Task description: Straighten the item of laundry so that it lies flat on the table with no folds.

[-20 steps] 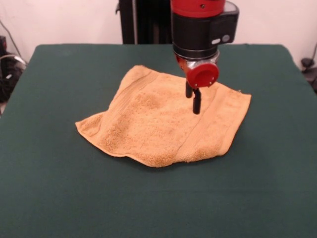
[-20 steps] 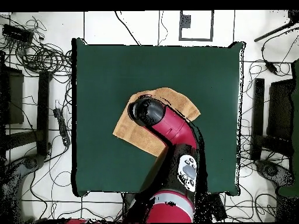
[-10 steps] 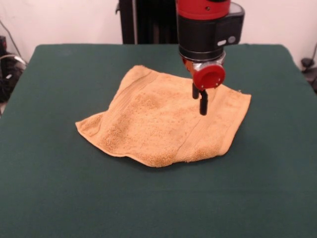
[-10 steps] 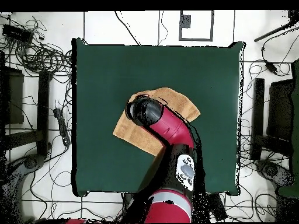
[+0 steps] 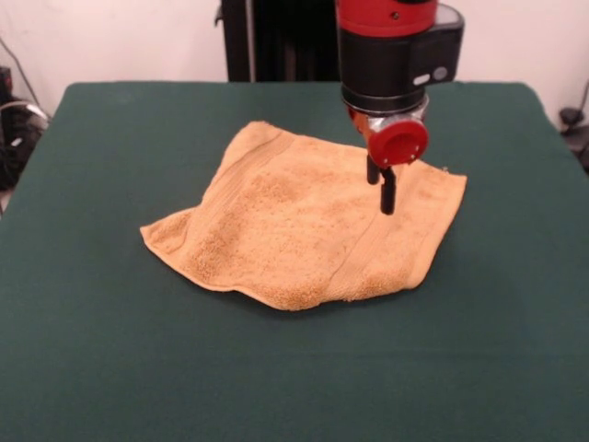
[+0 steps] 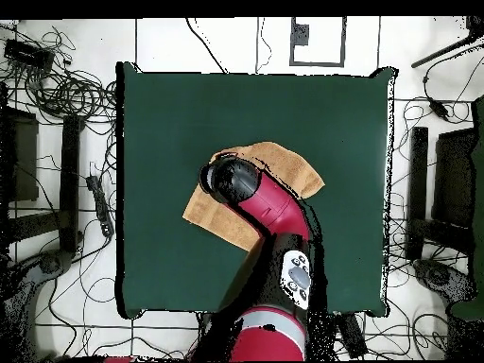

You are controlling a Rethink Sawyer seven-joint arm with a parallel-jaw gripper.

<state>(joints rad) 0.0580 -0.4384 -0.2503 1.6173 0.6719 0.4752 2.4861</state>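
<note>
The dark green tabletop was seen to fill most of the front view, and from overhead it was shown as a large rectangle ringed by cables on a pale floor. The red and black arm was seen reaching in from the robot's side, with its black wrist housing hanging above the cloth. The golden-orange towel was found lying near the middle of the tabletop, rumpled and doubled over on itself, with a thick folded edge along its near side and a woven band visible towards the camera's right end; overhead, part of the towel was hidden beneath the arm. The end effector was seen over the towel's right-hand portion in the front view, below a round red disc; its dark fingers were fully open with nothing held, and whether the tips touched the cloth could not be told.
</note>
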